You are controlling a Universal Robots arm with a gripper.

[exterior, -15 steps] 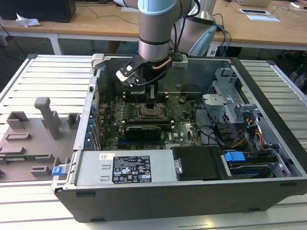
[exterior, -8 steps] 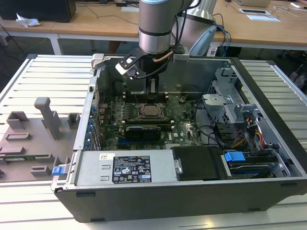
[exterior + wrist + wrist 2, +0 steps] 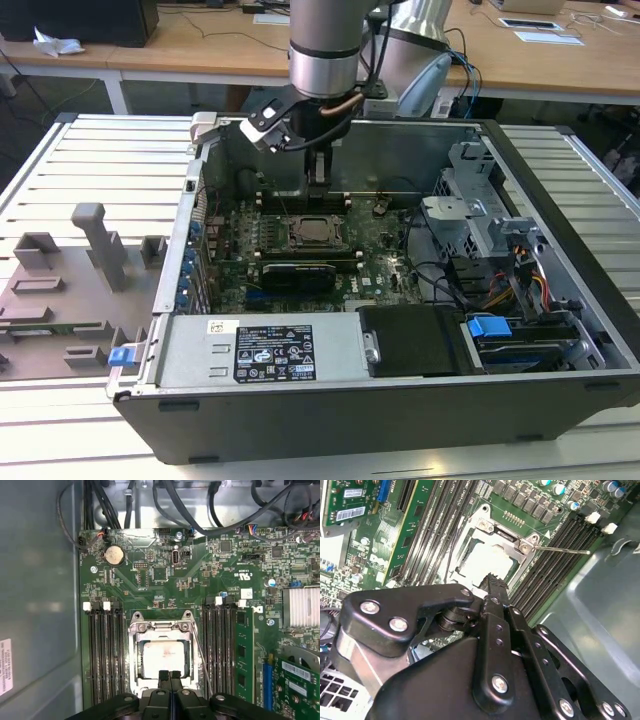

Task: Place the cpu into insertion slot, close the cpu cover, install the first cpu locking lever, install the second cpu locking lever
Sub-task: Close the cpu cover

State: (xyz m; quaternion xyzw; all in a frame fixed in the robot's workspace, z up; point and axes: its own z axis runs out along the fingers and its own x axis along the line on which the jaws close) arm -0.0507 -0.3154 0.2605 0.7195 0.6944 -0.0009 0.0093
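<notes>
The cpu (image 3: 164, 657), pale silver-grey, lies in the insertion slot (image 3: 130, 645) on the green motherboard. The cpu cover (image 3: 161, 627), a silver frame plate, lies down around it. A thin wire locking lever (image 3: 201, 656) slants away from the slot's side over the memory slots, and it sticks out free in the second wrist view (image 3: 565, 550). My gripper (image 3: 169, 675) hangs just above the near edge of the cpu, shut with nothing between its fingers. In the exterior view the gripper (image 3: 320, 178) stands over the slot inside the open computer case.
Black memory slots (image 3: 106, 655) flank the socket on both sides. The case's metal wall (image 3: 400, 150) rises behind the board. A power supply box (image 3: 260, 350) and drive cage (image 3: 480, 215) stand at the case's front and right. Grey fixtures (image 3: 70, 290) sit on the table at the exterior view's left.
</notes>
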